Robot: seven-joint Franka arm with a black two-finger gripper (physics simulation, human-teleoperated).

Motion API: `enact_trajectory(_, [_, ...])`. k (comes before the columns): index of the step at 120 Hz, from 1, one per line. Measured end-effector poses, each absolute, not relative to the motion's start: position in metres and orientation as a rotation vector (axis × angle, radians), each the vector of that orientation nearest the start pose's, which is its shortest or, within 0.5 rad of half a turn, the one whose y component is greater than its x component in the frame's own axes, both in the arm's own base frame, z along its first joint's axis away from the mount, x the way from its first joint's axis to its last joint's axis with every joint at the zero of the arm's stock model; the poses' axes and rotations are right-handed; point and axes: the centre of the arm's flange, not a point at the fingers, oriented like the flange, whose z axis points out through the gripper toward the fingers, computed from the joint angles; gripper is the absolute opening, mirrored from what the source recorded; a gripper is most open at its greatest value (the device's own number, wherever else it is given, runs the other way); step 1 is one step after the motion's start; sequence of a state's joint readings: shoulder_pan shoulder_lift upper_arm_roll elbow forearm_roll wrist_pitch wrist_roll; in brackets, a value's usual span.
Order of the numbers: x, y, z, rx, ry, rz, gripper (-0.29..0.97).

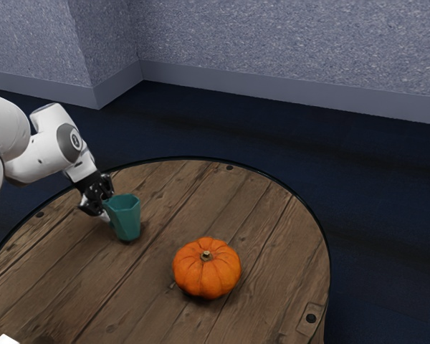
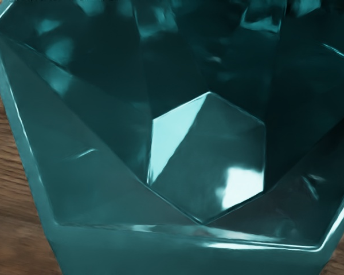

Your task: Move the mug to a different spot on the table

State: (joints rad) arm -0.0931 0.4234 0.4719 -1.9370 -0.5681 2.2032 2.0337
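Round plank table [image 1: 258, 208] on dark floor, grey-blue walls behind. White arm [image 1: 29, 147] enters from exterior view's left, wrist angled down twd table; black gripper [image 1: 97, 199] sits at the rim of the mug [image 1: 125, 216], on its side facing the arm. Whether it's clamped or loose: can't tell. Mug: teal, faceted, glossy, standing on table, well apart from orange pumpkin [image 1: 207, 268]. Wrist view looks straight into it, showing a hexagonal bottom.

dim light (soft shadows), glare inside mug [image 2: 232, 186].
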Motion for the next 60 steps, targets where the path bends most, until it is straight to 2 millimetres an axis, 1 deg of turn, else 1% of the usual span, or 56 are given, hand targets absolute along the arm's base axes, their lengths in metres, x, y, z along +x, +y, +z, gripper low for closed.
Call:
enact_trajectory(4, [0.579,0.196,0.280,-2.594,2.022,-0.352,0.13])
enact_trajectory(8, [0.579,0.196,0.280,-2.591,2.025,-0.367,0.11])
enact_trajectory(28, [0.581,0.194,0.283,-2.564,2.040,-0.431,0.07])
enact_trajectory(38, [0.584,0.186,0.291,-2.533,2.065,-0.477,0.04])
enact_trajectory(44, [0.585,0.181,0.304,-2.511,2.075,-0.519,0.02])
enact_trajectory(54, [0.567,0.172,0.326,-2.495,2.098,-0.605,-0.01])
enact_trajectory(60, [0.551,0.158,0.330,-2.490,2.136,-0.642,-0.02])
